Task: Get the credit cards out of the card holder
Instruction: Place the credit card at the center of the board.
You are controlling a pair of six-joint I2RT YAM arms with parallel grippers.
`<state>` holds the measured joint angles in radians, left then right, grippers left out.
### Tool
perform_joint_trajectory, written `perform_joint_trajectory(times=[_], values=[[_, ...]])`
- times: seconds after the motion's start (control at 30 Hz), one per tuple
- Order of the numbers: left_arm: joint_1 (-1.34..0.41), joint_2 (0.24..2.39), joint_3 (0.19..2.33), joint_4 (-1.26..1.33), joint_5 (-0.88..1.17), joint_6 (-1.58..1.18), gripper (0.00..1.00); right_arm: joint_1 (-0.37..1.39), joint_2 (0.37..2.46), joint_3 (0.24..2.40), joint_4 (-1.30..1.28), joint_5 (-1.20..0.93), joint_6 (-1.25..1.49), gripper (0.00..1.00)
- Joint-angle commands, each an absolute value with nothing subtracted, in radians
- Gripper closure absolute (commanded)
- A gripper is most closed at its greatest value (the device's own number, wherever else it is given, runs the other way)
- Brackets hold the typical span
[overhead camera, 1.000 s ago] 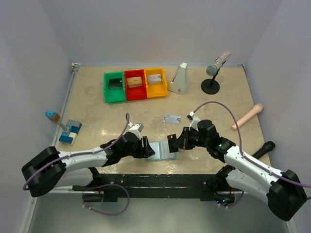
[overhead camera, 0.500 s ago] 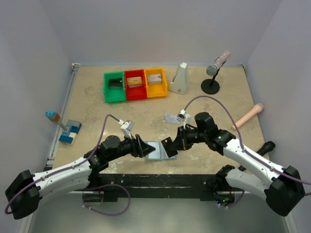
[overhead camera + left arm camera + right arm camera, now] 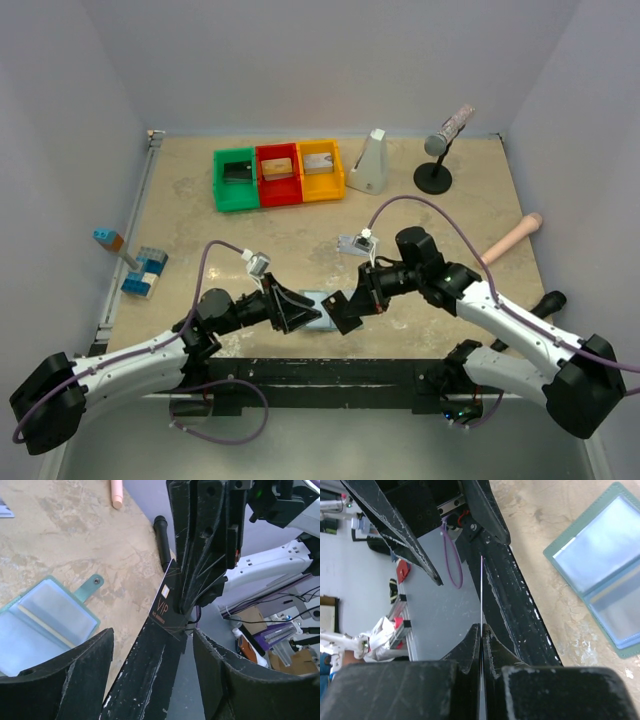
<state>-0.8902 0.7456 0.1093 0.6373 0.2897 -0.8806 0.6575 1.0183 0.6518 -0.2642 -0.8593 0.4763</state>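
Currently, 1 black card (image 3: 167, 605) is pinched by the right gripper (image 3: 481, 630) in the air above the unfolded card holder (image 3: 47, 615); left gripper (image 3: 300, 312) is held open.

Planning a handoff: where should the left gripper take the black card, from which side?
Take the black card by its free printed end, clear of the right gripper pinching the other end. Come end-on, one finger on each flat face.
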Motion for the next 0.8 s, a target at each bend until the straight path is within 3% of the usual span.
perform_joint_trajectory(times=[0.0, 0.3, 0.77], values=[[-0.885, 0.752, 0.104, 0.761, 0.337, -0.885, 0.32, 0.684, 1.031, 0.703, -0.255, -0.917, 0.443, 1.0], [-0.884, 0.799, 0.109, 0.793, 0.357, -0.9, 0.42, 0.724, 1.06, 0.727, -0.255, -0.917, 0.443, 1.0], [-0.884, 0.842, 0.12, 0.833, 0.388, -0.916, 0.66, 0.736, 1.086, 0.739, -0.272, -0.926, 0.437, 1.0]])
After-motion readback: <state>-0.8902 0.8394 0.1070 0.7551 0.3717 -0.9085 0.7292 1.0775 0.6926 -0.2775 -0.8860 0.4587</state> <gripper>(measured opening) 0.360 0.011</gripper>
